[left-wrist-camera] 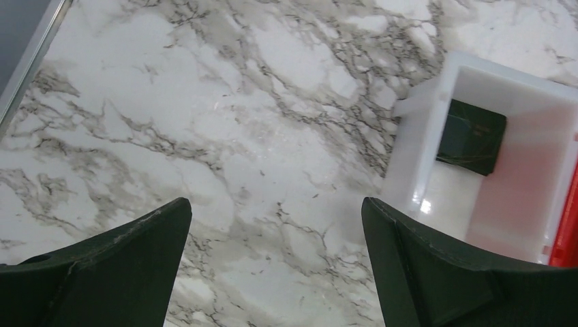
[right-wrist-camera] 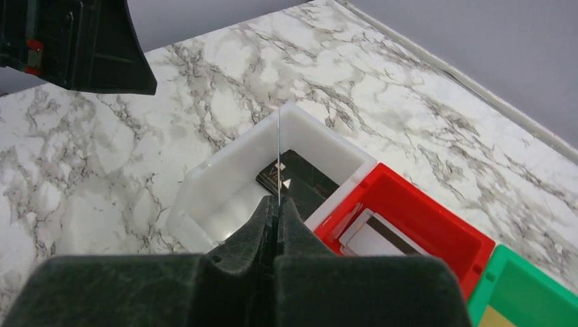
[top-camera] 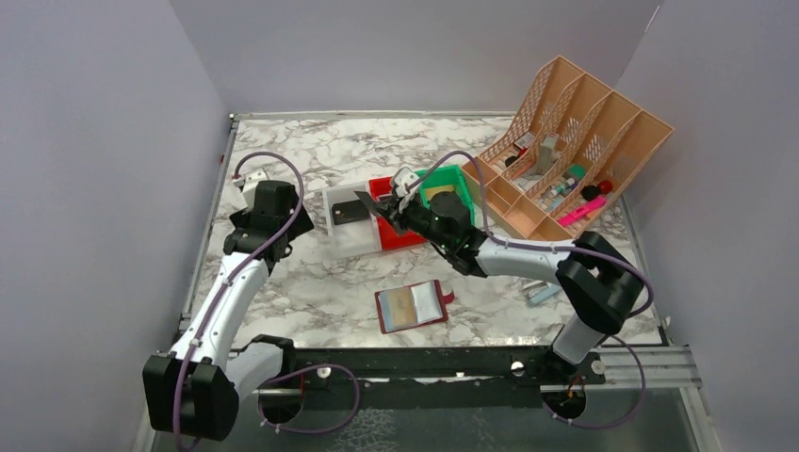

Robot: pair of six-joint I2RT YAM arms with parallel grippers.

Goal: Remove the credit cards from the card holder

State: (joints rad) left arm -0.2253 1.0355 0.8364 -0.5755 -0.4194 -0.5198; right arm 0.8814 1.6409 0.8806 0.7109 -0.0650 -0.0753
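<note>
The card holder [top-camera: 412, 306] lies open on the marble, its light-blue pocketed face up, near the front between the arms. My right gripper [right-wrist-camera: 278, 204] is shut on a thin credit card [right-wrist-camera: 279, 153], seen edge-on and held upright over the border of the white bin [right-wrist-camera: 204, 191] and the red bin [right-wrist-camera: 436, 218]. A black card [right-wrist-camera: 303, 178] lies in the white bin, and a silver card [right-wrist-camera: 382, 238] lies in the red bin. My left gripper [left-wrist-camera: 276, 208] hangs open over bare marble just left of the white bin [left-wrist-camera: 426, 146], with nothing between its fingers.
A green bin [top-camera: 450, 184] stands right of the red bin [top-camera: 400, 235]. At the back right a tan slotted organizer [top-camera: 575, 141] holds small items. A small pale-blue object [top-camera: 544, 294] lies by the right arm's base. Grey walls close in three sides.
</note>
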